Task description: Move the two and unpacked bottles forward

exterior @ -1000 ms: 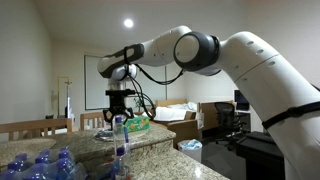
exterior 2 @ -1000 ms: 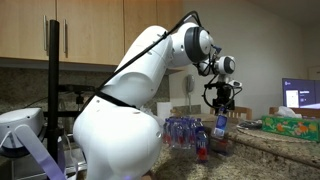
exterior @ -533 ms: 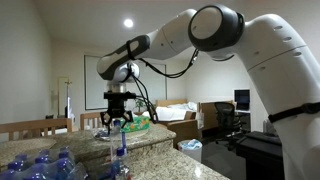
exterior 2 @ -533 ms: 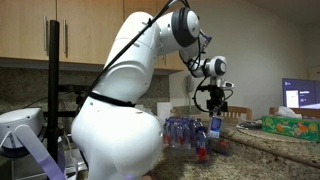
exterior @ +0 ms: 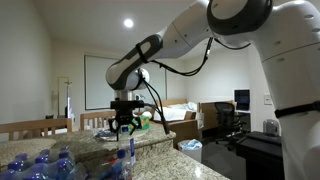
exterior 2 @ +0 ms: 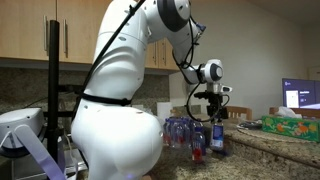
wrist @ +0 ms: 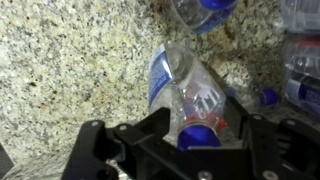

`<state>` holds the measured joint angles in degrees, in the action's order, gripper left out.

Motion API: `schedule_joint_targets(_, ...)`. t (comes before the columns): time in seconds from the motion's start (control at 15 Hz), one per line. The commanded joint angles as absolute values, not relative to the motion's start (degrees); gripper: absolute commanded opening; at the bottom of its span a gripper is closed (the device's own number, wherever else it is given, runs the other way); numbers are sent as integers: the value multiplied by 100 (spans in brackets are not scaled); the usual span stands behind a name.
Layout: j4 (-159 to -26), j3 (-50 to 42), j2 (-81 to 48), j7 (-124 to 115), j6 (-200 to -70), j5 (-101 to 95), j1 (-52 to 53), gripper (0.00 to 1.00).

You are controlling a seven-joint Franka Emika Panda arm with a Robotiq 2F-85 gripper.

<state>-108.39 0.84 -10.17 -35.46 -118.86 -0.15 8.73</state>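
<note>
In an exterior view the tool (exterior: 123, 122) grips the bottle (exterior: 127, 157), which hangs upright just above the granite bench (exterior: 172, 160). The pack of bottles (exterior: 35, 165) lies at the near corner.

In an exterior view from another place the tool (exterior 2: 217, 113) grips the same bottle (exterior 2: 217, 137). The pack of bottles (exterior 2: 180, 131) is just beside it on the bench (exterior 2: 275, 142).

In the wrist view the tool (wrist: 200, 128) is partly closed. The bottle (wrist: 185, 90) with its blue cap (wrist: 197, 137) sits between the fingers (wrist: 148, 128), which grip it. A second bottle (wrist: 205, 8) lies further up on the bench (wrist: 70, 60).
</note>
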Motion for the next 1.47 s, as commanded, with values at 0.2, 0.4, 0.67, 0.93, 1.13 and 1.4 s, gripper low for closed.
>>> schedule_joint_targets(0.2, -11778, -14, -299, -4542, -12470, -643, 709, 38)
schedule_joint_targets(0.4, -11966, 12, -223, -4637, -12469, -577, 644, 38)
schedule_joint_targets(0.67, -12090, 29, -173, -4675, -12469, -542, 621, 87)
schedule_joint_targets(0.93, -12130, 27, -127, -4700, -12478, -535, 598, 100)
schedule_joint_targets(1.13, -12150, 32, -66, -4691, -12469, -531, 581, 100)
schedule_joint_targets(1.4, -12172, 41, 34, -4628, -12449, -474, 556, 100)
